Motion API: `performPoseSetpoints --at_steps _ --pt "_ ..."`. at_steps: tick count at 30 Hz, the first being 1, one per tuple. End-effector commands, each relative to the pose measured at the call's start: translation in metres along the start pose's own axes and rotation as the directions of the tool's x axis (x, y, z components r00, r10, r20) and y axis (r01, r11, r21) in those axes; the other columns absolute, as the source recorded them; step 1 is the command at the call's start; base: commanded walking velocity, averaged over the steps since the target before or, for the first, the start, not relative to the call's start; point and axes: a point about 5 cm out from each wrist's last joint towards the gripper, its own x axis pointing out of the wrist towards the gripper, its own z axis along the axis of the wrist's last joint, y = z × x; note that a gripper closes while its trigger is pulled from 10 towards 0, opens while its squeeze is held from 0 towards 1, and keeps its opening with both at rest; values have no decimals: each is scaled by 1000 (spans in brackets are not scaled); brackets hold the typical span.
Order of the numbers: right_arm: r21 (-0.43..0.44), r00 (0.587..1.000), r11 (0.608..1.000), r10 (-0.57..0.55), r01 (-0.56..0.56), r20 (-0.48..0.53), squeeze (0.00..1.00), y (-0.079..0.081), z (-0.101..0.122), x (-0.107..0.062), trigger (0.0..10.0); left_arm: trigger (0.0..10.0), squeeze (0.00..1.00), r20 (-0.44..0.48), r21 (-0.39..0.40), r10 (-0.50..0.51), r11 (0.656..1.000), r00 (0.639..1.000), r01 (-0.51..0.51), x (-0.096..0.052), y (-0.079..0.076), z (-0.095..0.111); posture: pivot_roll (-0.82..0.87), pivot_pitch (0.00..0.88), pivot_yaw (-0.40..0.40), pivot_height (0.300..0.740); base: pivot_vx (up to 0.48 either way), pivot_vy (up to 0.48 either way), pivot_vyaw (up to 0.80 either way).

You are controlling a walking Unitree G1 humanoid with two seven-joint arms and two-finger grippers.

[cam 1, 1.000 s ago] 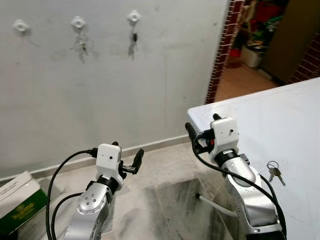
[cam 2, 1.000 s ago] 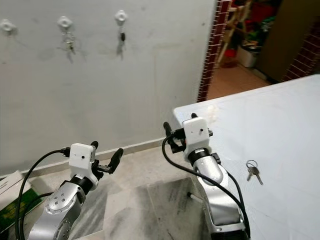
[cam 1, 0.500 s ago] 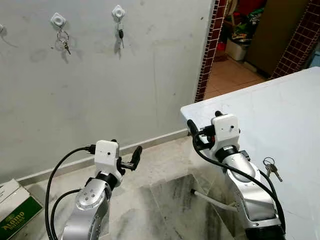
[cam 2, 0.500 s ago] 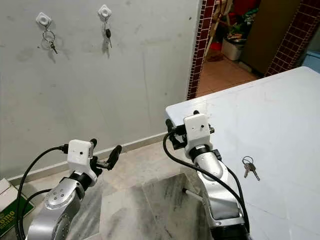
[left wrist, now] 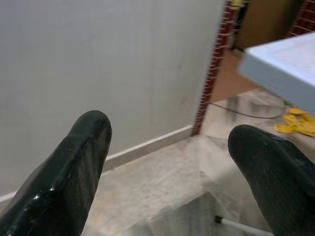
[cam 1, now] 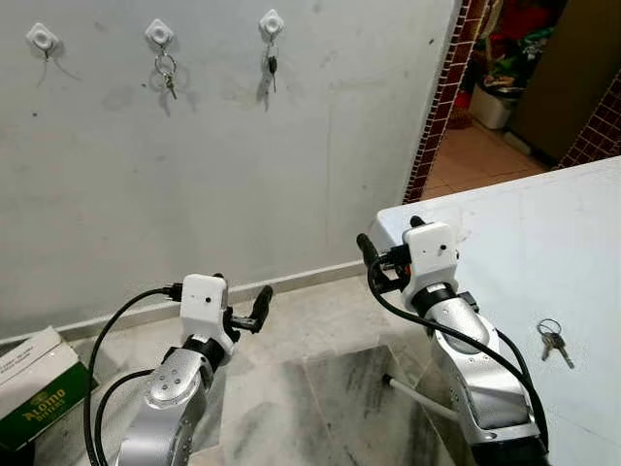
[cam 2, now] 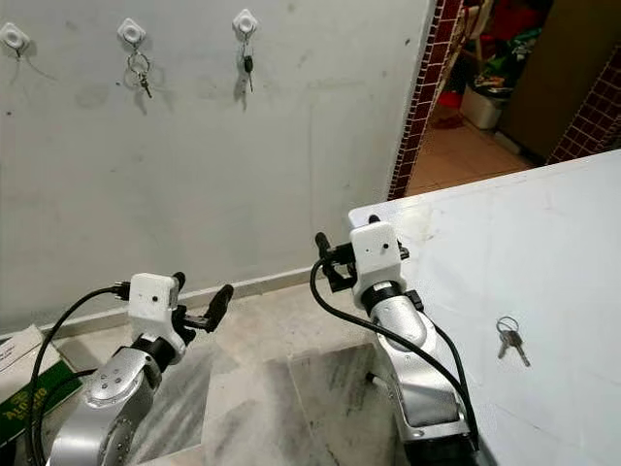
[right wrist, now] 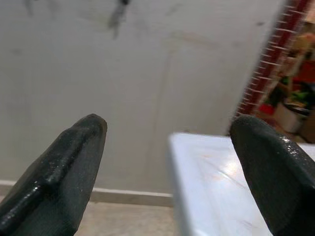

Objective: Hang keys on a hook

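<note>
While both grippers hang spread wide and empty, the keys (cam 1: 553,341) lie flat on the white table (cam 1: 543,233), well off to the outer side of the right gripper (cam 1: 388,254), blades angled toward the robot and away from the ring. Three hooks (cam 1: 159,34) sit high on the wall beyond the left gripper (cam 1: 243,306); two carry small keys too tiny to detail.

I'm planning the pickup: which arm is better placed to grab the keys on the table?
Right, probably. The keys lie on the white table on the robot's right, beside the open right gripper. The open left gripper hangs over the floor, away from the table.
</note>
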Motion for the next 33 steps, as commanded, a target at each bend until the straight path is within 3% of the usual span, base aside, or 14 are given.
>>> performPoseSetpoints --at_steps 1,9,11,33 --pt "-4 1000 1000 -20 20 -11 0 -4 -3 0 10000 10000 0 -6 -4 -24 1000 1000 24 1 -4 -1 32 0 16 740 0 -424 0" --pt "-8 1000 1000 -19 19 -13 0 -4 -3 0 10000 10000 0 -5 -1 -26 1000 1000 26 1 -4 -1 31 0 16 740 0 -413 0" --pt "-10 1000 1000 -19 19 -15 0 -5 -4 0 10000 10000 0 0 -28 -17 999 1000 17 1 -4 -1 32 0 15 740 0 0 0" --pt "-15 999 1000 -4 3 -32 0 -3 -9 2 10000 10000 0 -39 -45 -21 999 999 19 2 -6 -7 35 0 8 740 0 0 0"
